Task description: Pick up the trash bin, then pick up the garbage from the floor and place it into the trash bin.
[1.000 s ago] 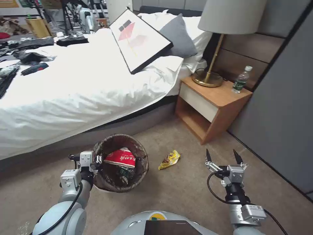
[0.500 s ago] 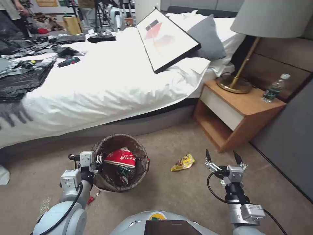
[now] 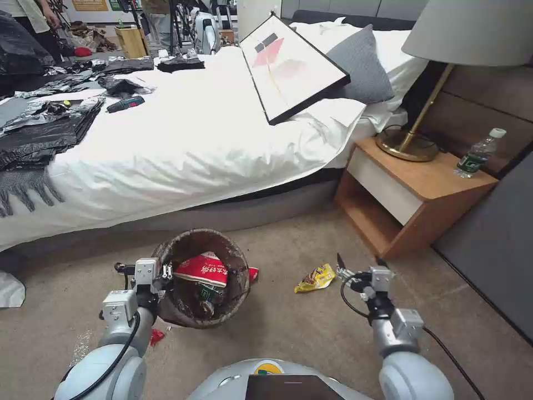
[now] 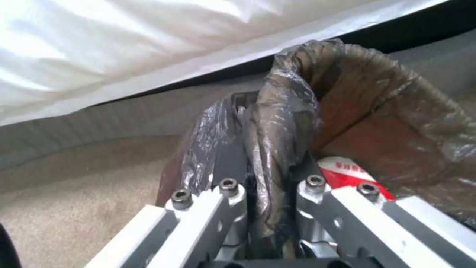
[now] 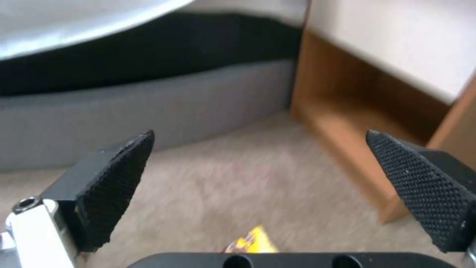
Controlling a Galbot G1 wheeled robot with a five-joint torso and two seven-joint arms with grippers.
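At far left, the left claw (image 3: 161, 276) is clamped on the left rim of the trash bin (image 3: 201, 247), pinching the folded dark bag. The bin is carried just above the carpet beside the bed (image 3: 166, 139), so picking it up looks done. It already holds a red-and-white carton (image 3: 204, 269) and other litter. A small red scrap (image 3: 156, 336) lies on the floor under the left arm, and another red piece (image 3: 253, 273) pokes out beside the bin's right side. Further right, a yellow snack wrapper (image 3: 316, 278) lies on the carpet, not yet collected. The right claw (image 3: 358, 265), spread wide and holding nothing, hovers just right of the wrapper, near the nightstand (image 3: 422, 183). Gathering this remaining garbage is what seems left.
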